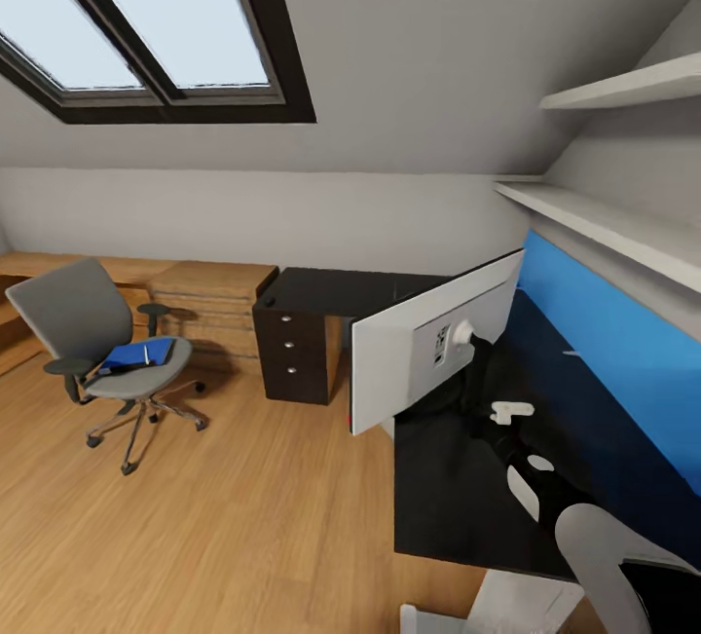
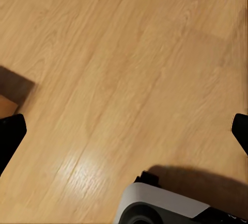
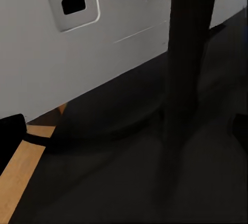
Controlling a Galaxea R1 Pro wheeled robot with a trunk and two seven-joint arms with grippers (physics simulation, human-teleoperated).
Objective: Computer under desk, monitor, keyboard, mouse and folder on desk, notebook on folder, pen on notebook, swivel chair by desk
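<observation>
The right gripper [image 3: 126,131] is spread wide, its dark fingertips [image 3: 10,136] showing at opposite edges of the right wrist view with nothing clamped between them. Directly ahead of it rises the black stand post [image 3: 188,53] of the monitor [image 1: 433,342], which runs down to a round foot [image 3: 124,115] resting on the dark desk [image 1: 448,498]. Just beyond the post is the monitor's white back panel with a power socket [image 3: 73,3]. In the head view the right arm [image 1: 545,488] reaches across the desk toward the monitor's rear, and the arm and screen hide the gripper itself there. The monitor stands toward the desk's far end, its screen face turned away from the camera. Behind the arm a blue wall panel [image 1: 623,361] runs along the desk, with two white shelves [image 1: 623,225] above. The left gripper [image 2: 124,131] is also spread wide, holding nothing, its fingertips [image 2: 9,136] at opposite edges of the left wrist view over bare wood floor [image 2: 124,69]; part of the robot's white base [image 2: 165,206] shows below it. Well away from both grippers, the swivel chair [image 1: 92,342] stands on the floor apart from the desk. On its seat lies the blue folder [image 1: 131,355] with a dark pen-like item [image 1: 148,354] on it, too small to identify. A black drawer unit [image 1: 292,352] sits between chair and desk.
</observation>
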